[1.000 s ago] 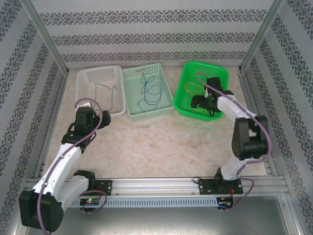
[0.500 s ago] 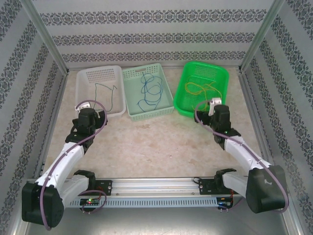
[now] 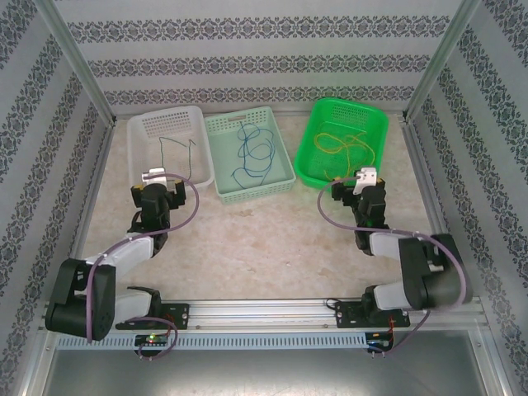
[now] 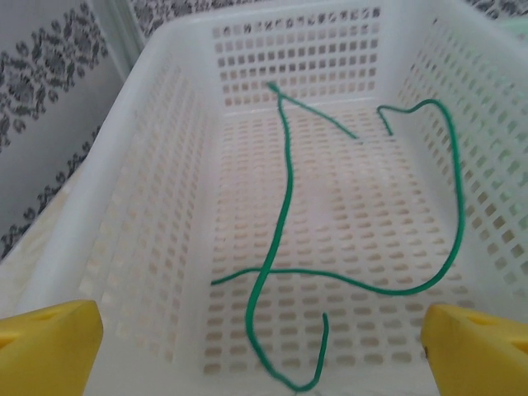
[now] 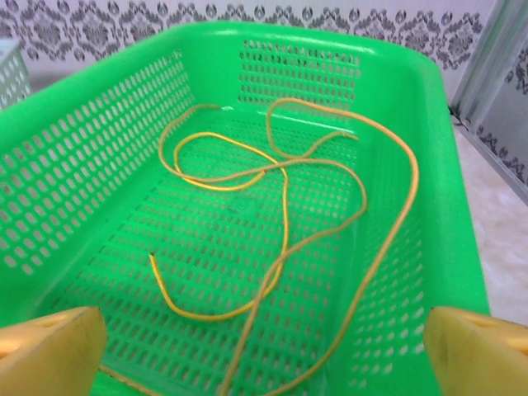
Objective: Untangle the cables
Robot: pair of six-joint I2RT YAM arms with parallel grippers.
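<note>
Right gripper (image 3: 356, 186) withdrawn from green basket (image 5: 289, 37) — spread wide, left gripper (image 3: 158, 187) wide, green cables in white basket (image 4: 124, 173)

The mottled beige counter (image 3: 272, 239) carries a pale mint perforated plastic basket (image 3: 239, 123), a white perforated plastic basket (image 3: 165, 118) just left of it, and a bright green perforated plastic basket (image 3: 308, 157) to its right.

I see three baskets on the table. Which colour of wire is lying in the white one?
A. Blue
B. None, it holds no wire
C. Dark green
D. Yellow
C: the left wrist view looks straight into the white basket, and two dark green cables lie loosely curled on its floor; the yellow cable lies in the green basket.
</note>
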